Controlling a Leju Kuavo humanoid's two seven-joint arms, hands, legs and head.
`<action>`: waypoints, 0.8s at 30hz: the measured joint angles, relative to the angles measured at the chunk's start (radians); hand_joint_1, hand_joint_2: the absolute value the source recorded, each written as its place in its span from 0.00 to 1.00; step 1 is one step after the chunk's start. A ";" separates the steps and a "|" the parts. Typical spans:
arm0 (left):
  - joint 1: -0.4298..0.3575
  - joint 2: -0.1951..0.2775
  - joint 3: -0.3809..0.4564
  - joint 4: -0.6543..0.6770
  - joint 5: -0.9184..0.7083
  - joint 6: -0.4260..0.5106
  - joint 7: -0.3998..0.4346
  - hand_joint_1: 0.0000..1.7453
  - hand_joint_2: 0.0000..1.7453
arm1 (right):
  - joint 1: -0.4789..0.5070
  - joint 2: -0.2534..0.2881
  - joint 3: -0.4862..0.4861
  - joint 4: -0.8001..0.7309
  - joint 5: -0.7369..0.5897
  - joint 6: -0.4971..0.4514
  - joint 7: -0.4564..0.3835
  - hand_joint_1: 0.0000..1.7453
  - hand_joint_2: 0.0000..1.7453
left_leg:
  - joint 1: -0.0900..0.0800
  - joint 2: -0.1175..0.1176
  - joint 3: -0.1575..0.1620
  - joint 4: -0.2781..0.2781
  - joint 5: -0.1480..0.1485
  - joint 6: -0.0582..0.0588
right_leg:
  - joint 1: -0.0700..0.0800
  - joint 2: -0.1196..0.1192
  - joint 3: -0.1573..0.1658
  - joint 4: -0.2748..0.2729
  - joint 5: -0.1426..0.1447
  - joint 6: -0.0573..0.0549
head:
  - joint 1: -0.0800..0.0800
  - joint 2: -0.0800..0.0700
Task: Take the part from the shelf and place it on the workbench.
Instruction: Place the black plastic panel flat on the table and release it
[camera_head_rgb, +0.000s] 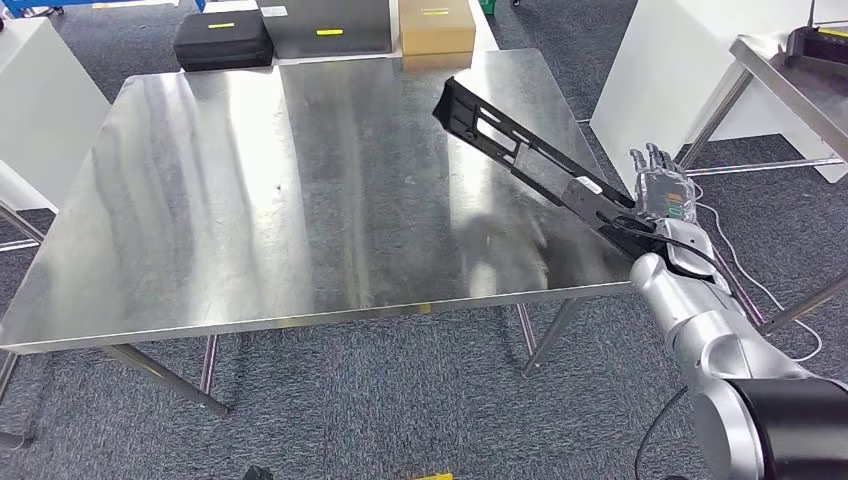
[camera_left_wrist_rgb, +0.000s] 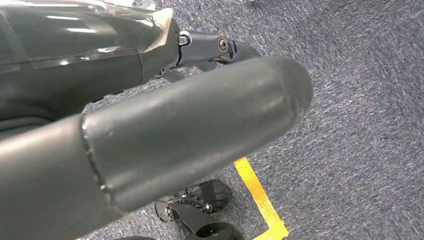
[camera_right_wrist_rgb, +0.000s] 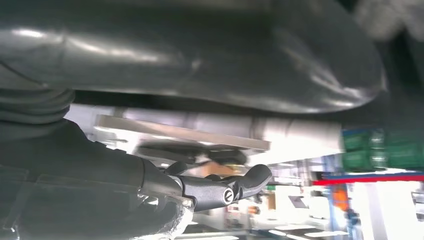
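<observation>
The part (camera_head_rgb: 520, 145) is a long, flat black plastic piece with cut-outs. It hangs tilted above the right side of the steel workbench (camera_head_rgb: 250, 200), its far end raised over the tabletop and its near end at the table's right edge. My right hand (camera_head_rgb: 662, 200) holds that near end, just outside the edge, with its fingers (camera_head_rgb: 655, 160) pointing up. In the right wrist view a dark finger (camera_right_wrist_rgb: 240, 187) shows with the bench edge (camera_right_wrist_rgb: 180, 132) behind it. My left hand (camera_left_wrist_rgb: 165, 130) hangs over the carpet, its thumb and fingers (camera_left_wrist_rgb: 220, 47) apart and holding nothing.
Beyond the bench's far edge lie a black case (camera_head_rgb: 224, 40), a grey box (camera_head_rgb: 325, 25) and a cardboard box (camera_head_rgb: 436, 25). A second steel table (camera_head_rgb: 790, 80) and a white panel (camera_head_rgb: 680, 60) stand to the right. Yellow tape (camera_left_wrist_rgb: 260, 197) marks the carpet.
</observation>
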 joint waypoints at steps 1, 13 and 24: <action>0.000 0.000 0.001 0.000 -0.001 0.000 0.001 0.00 0.00 | 0.000 -0.007 -0.007 0.000 0.003 -0.002 0.024 0.00 0.00 | 0.000 0.001 0.000 0.000 0.000 0.000 | 0.000 0.000 0.000 0.000 0.000 0.000 | 0.000 0.000; 0.004 0.001 0.010 0.000 -0.007 -0.001 0.005 0.00 0.00 | 0.014 -0.089 -0.093 0.000 0.004 -0.018 0.090 0.00 0.00 | 0.000 0.002 0.000 0.001 -0.001 0.002 | 0.000 0.000 -0.002 0.000 -0.001 0.000 | 0.000 0.000; 0.005 -0.001 0.010 0.000 -0.028 -0.010 -0.001 0.00 0.00 | 0.056 -0.114 -0.112 0.000 0.049 -0.057 0.046 0.00 0.00 | 0.000 0.001 0.000 0.001 -0.001 0.002 | 0.000 0.000 -0.002 0.000 -0.001 0.000 | 0.000 0.000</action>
